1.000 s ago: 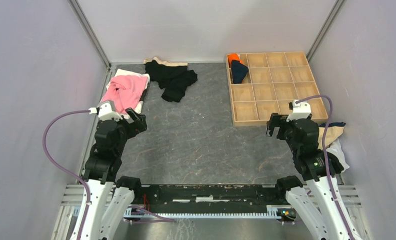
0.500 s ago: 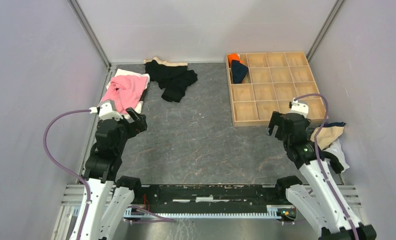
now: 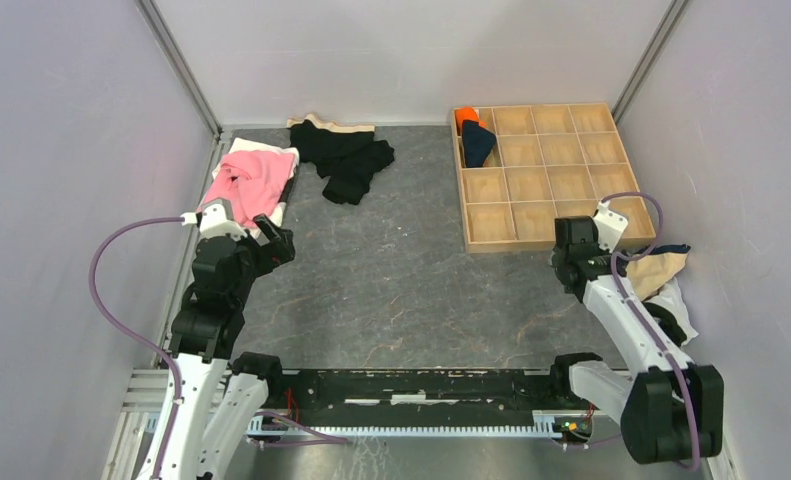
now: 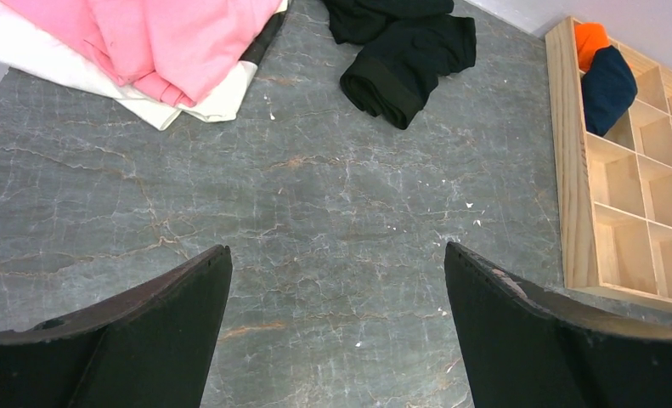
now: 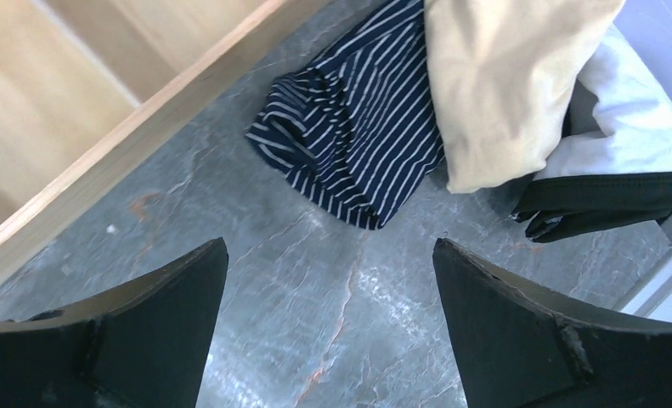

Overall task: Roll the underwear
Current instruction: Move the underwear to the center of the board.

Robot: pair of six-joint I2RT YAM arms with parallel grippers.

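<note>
**A:** What's left to do?

**B:** Most of it, I judge. On the grey marbled table [image 3: 401,270], just beside the near-right corner of the pale wooden grid tray [image 3: 463,200], a tan cloth [image 5: 502,85] and a white black-trimmed brief [image 5: 629,119] lie heaped with a navy striped brief [image 5: 358,127], none of them rolled.

**A:** Anything done?

**B:** A navy roll [image 3: 478,143] and an orange roll [image 3: 466,118] sit in the tray's far-left compartments. The right claw [image 5: 328,246] hangs spread over the striped brief. The left claw [image 4: 336,251], well left of the tray, is also spread and grips nothing.

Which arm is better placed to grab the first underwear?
Right. Its open jaws point at the navy striped briefs just ahead; the left arm's jaws face only tabletop, short of the pink garment.
</note>
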